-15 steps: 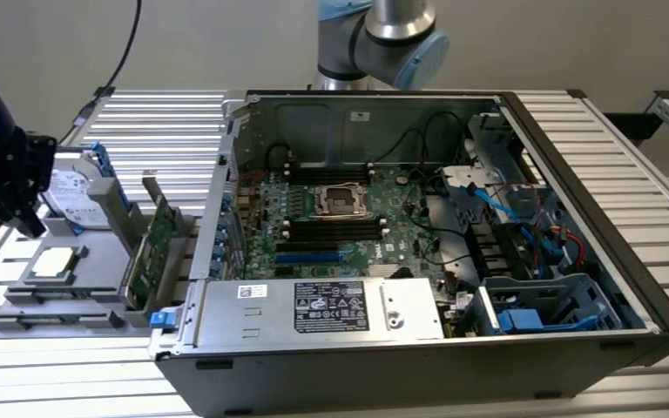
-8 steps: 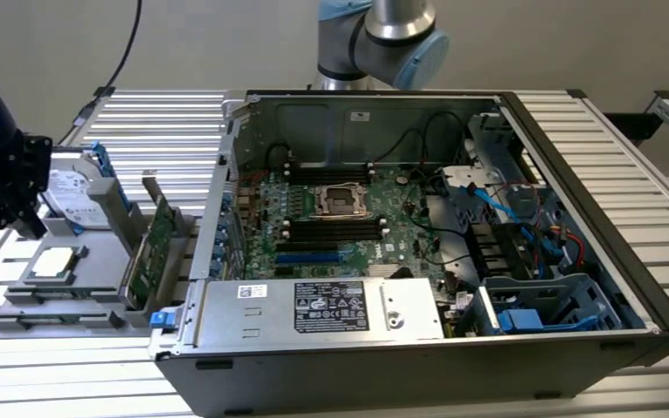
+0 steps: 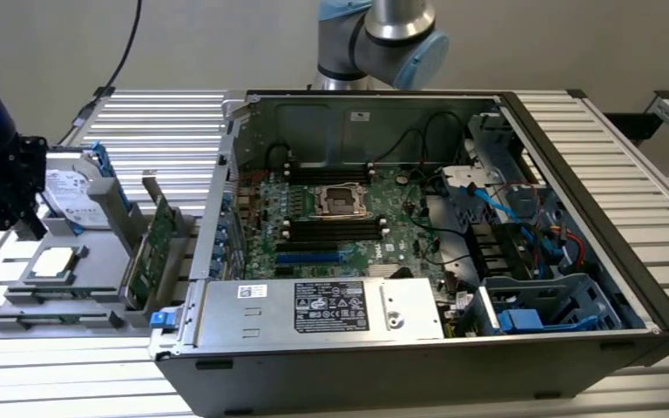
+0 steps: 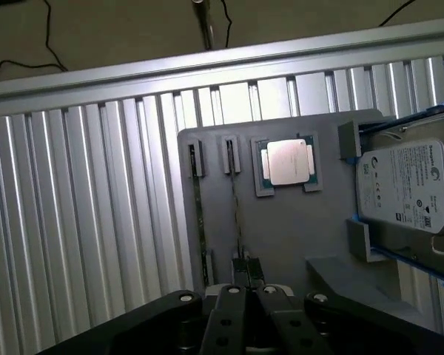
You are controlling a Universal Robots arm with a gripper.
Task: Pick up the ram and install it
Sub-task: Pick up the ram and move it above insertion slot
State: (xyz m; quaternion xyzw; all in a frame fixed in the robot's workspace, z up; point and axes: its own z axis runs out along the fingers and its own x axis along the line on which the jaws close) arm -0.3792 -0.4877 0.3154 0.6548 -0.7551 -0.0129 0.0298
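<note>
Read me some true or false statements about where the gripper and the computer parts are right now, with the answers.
1. The computer case is open, its motherboard showing. True.
2. The gripper hangs over the motherboard. False: it is over the grey holder beside the case.
3. The gripper is wide open. False: it is shut.
4. A processor chip lies on the holder beside a hard drive. True.
5. The ram stands on edge in the holder. True.

Processor (image 4: 287, 161) and hard drive (image 4: 403, 185) on tray (image 4: 281, 229) beside case (image 3: 369, 387)

Slatted table (image 3: 613, 157) bears computer case (image 3: 428, 387), grey tray (image 3: 32, 324)
</note>
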